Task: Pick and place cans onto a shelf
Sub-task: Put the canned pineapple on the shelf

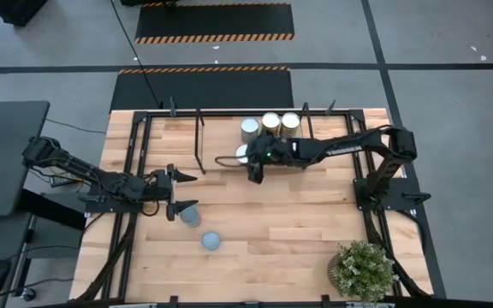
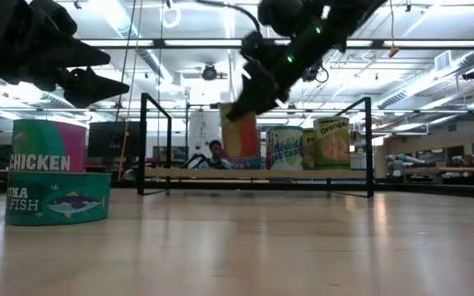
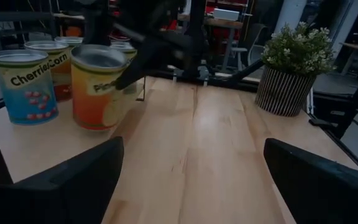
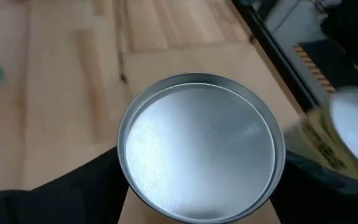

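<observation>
**Right jaws clamp a can at the shelf; left jaws spread wide**

Closed on a can (image 4: 201, 146), the right gripper (image 1: 255, 165) has its two dark fingers (image 4: 73, 186) pressed against the tin's opposite sides, the round silver lid showing whole in the right wrist view. In the low view this can (image 2: 239, 134) hangs tilted, its base above the shelf (image 2: 253, 173) board and just beside the cans already standing there. From above, the held tin sits at the shelf's front edge, near the middle of the tabletop (image 1: 315, 231).

Three more cans (image 1: 270, 122) stand in a row at the shelf's back edge, touching or nearly so; another (image 1: 242, 153) shows partly under the right arm.

Two cans wait off the shelf toward the tabletop's front left: one (image 1: 189, 214) just beside the left gripper (image 1: 178, 192), one (image 1: 210, 242) nearer the front edge. In the low view they read as a teal tuna tin (image 2: 58, 197) with a pink-banded chicken tin (image 2: 49, 146) behind it.

Left jaws stand wide apart, holding nothing, well above the tabletop near its left edge.

A potted plant (image 1: 364, 269) occupies the front right corner. A person (image 2: 215, 153) is visible in the room beyond.
</observation>
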You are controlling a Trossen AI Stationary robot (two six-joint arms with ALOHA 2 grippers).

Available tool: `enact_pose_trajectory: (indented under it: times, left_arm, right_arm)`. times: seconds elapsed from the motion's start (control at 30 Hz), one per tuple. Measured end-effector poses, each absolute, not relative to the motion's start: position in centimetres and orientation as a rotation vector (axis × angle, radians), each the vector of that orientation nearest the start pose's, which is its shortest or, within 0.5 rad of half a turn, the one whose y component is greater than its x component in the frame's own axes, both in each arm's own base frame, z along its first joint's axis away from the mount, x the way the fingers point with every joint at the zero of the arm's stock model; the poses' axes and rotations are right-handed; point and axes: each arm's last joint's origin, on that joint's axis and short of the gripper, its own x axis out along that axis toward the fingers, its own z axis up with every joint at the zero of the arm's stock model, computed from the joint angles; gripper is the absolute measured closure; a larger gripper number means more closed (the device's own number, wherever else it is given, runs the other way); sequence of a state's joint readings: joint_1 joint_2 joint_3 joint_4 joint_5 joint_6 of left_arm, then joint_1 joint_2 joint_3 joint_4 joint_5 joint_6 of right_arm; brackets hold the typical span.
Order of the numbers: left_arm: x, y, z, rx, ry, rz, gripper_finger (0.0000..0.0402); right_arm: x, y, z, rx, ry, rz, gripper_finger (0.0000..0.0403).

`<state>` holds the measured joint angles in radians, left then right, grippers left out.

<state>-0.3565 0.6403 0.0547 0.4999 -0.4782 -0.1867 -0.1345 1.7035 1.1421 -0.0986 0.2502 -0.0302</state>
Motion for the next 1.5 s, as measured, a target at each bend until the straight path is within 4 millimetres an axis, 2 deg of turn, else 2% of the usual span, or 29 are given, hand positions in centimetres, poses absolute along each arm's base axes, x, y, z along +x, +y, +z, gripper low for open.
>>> enact_pose_trajectory:
  times: [0.17, 0.43, 0.67, 0.87, 1.5]
  left_arm:
    - [13.5, -3.6, 16.8, -0.154, 0.061, 0.128, 0.0008]
    - [13.5, -3.6, 16.9, -0.158, 0.055, 0.127, 0.0008]
    - [13.5, -3.6, 16.9, -0.160, 0.054, 0.127, 0.0008]
    - [13.5, -3.6, 16.9, -0.158, 0.055, 0.127, 0.0008]
    - [13.5, -3.6, 16.9, -0.157, 0.056, 0.127, 0.0008]
  right_arm:
    - [35.8, -7.7, 22.1, -0.045, 0.687, -0.352, 0.0076]
    - [35.5, -9.4, 22.1, -0.022, 0.680, -0.362, 0.0069]
    - [35.4, -9.6, 22.1, -0.035, 0.686, -0.383, 0.0040]
    - [35.3, -9.7, 22.3, -0.067, 0.720, -0.416, 0.0036]
    - [36.2, -8.6, 26.1, -0.222, 0.809, -0.490, 0.0035]
